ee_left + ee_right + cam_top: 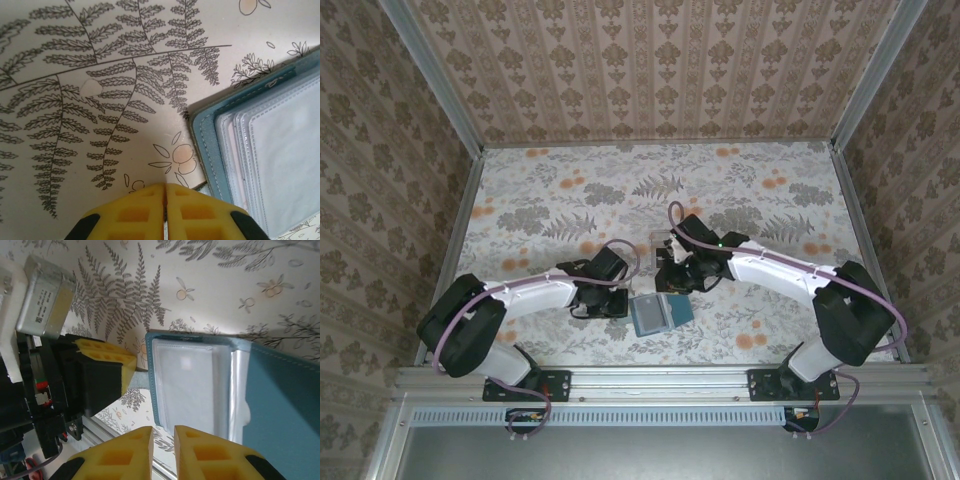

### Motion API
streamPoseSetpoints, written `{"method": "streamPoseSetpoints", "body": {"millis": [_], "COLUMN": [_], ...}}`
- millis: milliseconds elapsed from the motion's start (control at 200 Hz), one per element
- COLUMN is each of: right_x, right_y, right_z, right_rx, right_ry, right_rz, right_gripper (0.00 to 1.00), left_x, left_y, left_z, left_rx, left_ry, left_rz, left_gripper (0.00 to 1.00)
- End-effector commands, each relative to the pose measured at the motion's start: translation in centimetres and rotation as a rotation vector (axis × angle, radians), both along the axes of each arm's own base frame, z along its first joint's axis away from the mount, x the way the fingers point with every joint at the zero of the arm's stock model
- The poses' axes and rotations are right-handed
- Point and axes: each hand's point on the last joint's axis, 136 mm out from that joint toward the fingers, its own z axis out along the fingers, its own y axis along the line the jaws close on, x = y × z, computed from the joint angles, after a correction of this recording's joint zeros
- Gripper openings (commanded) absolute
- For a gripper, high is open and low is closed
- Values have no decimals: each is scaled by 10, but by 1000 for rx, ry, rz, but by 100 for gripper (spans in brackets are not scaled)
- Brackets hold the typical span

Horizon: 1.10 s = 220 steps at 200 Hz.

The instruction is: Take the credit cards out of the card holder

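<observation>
Wallet (657, 313) lies open near the near edge of the table (770, 200), about mid-width, between the two grippers.

Left gripper (165, 207): fingers pressed together, the wallet's strap between them. It's low over the cloth, just off the wallet's left edge. In the right wrist view one of its yellow pads (107, 362) sits just beside that edge. Can't tell if it touches the edge.

Right gripper (162, 447): narrow gap between the fingers, empty, hovering by the wallet's far edge. From the top it's a dark lump (673, 280) just behind the wallet, and the fingers can't be made out there.

Cards: can't pick them out for sure. The left panel shows stacked clear sleeves with a pale sheet (182, 377) in the front pocket. It could be a card or just the sleeve. The left wrist view shows a faint pink tint under the sleeves at the bottom, cut off by the frame. The right panel lies open, and only its plain teal inside shows.

Clear box (658, 242) is behind the right gripper, partly hidden by the arm.
</observation>
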Motion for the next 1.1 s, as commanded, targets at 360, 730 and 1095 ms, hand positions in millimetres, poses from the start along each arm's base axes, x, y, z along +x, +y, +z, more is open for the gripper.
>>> {"method": "streamPoseSetpoints", "body": {"millis": [360, 730, 1095], "right_x": [-8, -5, -16], "right_y": [-1, 7, 32], "right_z": [-17, -21, -45], "right_rx": [-66, -39, -63], "right_ry": [18, 27, 87], "right_rz": [-37, -36, 44], "right_gripper": [19, 18, 21], "left_x": [6, -15, -15], "left_y": [-9, -10, 11], "left_z": [51, 18, -9], "left_rx": [-109, -32, -25], "left_ry": [-94, -20, 4], "left_rz": [13, 12, 40], "left_gripper": [11, 11, 10]}}
